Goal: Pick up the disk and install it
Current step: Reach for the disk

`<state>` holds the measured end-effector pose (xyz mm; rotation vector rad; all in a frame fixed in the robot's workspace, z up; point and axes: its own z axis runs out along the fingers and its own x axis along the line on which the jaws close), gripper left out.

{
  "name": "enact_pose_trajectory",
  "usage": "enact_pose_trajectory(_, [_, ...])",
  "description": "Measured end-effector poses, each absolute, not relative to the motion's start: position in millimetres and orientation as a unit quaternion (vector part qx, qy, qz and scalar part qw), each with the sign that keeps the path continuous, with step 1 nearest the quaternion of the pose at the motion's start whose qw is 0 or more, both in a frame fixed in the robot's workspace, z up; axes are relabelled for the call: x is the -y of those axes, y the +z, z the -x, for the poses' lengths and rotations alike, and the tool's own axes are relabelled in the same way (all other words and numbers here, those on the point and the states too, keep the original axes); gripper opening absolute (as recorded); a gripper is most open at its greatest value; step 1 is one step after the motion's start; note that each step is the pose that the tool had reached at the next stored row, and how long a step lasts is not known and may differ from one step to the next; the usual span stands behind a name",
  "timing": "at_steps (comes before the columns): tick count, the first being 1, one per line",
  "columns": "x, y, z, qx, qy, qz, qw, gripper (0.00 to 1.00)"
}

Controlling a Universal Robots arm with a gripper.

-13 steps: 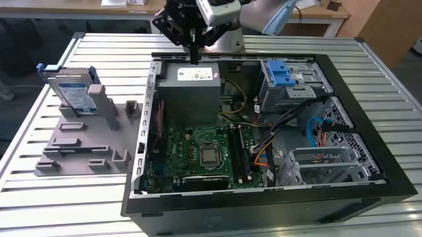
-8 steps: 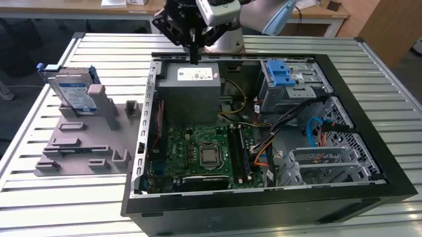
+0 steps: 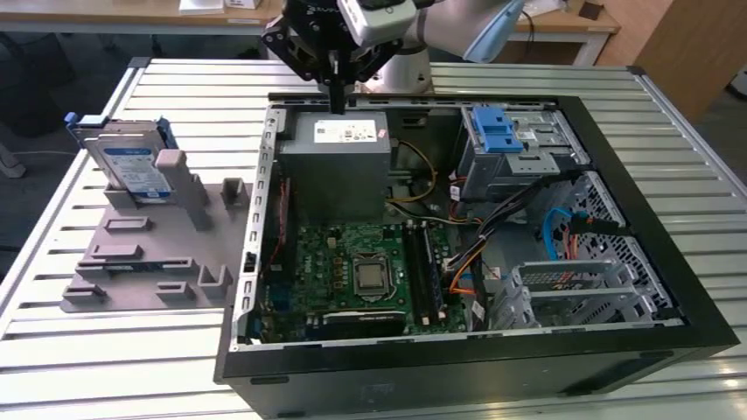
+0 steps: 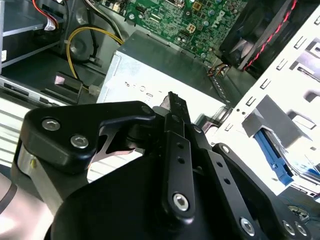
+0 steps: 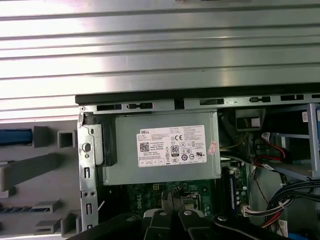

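We see the disk (image 3: 126, 164) unpicked in its stand (image 3: 152, 254); our gripper (image 3: 338, 103), seemingly pinched shut and empty, hovers over the case (image 3: 467, 372).

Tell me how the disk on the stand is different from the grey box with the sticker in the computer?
The disk stands on edge in the grey stand outside the computer case; the power supply box sits inside it. The disk is thin with blue rails; the box is thicker and plain grey. Both are grey metal rectangles with a label.
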<state>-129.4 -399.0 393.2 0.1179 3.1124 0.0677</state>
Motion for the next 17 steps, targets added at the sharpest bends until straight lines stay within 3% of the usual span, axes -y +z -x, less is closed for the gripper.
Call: enact_pose_trajectory(17, [398.3, 392.7, 152.8, -0.999, 0.022, -0.038, 0.013, 0.11])
